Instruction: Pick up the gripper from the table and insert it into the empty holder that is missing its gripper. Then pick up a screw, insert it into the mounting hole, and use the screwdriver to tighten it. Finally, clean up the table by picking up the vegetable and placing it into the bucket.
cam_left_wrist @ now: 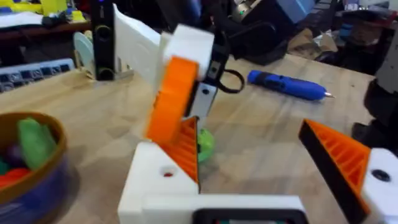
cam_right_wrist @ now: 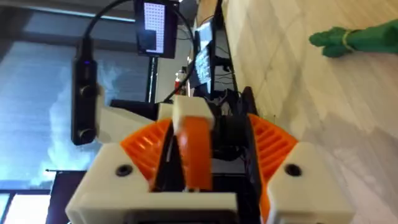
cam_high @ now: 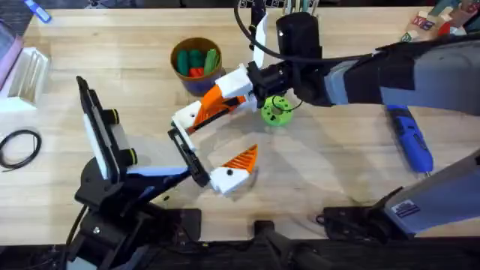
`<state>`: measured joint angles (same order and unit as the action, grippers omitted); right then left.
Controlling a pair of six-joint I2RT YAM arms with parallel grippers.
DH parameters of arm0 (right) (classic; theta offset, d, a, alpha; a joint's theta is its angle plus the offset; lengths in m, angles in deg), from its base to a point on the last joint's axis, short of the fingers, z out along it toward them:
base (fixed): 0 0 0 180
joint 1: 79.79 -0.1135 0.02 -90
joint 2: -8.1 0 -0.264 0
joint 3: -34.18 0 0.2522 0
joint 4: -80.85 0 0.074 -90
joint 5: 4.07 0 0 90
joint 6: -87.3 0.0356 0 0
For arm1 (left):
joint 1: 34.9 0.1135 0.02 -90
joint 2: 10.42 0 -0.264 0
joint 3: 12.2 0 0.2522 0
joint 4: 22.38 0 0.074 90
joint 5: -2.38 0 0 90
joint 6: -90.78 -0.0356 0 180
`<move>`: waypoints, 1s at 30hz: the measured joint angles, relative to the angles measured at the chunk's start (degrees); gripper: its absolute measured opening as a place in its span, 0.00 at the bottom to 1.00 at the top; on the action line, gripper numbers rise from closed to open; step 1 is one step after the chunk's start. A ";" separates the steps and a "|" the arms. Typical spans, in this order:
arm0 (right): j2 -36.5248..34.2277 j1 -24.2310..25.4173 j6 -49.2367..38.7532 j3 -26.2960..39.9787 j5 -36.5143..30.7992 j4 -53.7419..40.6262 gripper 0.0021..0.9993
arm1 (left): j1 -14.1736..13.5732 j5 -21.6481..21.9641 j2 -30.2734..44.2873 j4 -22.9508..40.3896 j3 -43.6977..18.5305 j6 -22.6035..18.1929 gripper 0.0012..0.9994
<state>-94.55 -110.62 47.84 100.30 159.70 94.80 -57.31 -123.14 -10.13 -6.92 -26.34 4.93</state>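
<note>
Table: light wood, pale grain, even diffuse lighting, soft shadows. Beyond table's far edge: dark clutter, cables, coloured boxes near its far right corner. Large window behind table, blue-grey daylight, dark frame bars. Monitor lit, on stand close by window. Black cable loop resting on table at its left edge.

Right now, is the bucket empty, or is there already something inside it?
Not empty. The bucket holds green and red toy pieces, visible from overhead and in the left wrist view.
</note>
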 joint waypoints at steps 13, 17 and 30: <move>-0.11 1.47 -1.17 0.00 2.50 0.65 0.95 | -0.50 -3.16 0.01 1.10 0.02 0.08 0.99; -0.11 4.98 -3.47 0.00 0.67 0.93 0.95 | -0.50 -3.46 0.01 1.10 0.02 0.08 0.99; 4.61 15.47 -23.68 7.39 -14.23 -30.59 0.96 | -0.50 -3.57 0.01 1.10 0.02 0.08 0.99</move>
<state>-89.95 -95.15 24.16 107.70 145.47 64.21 -57.82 -126.72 -10.12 -5.82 -26.32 5.01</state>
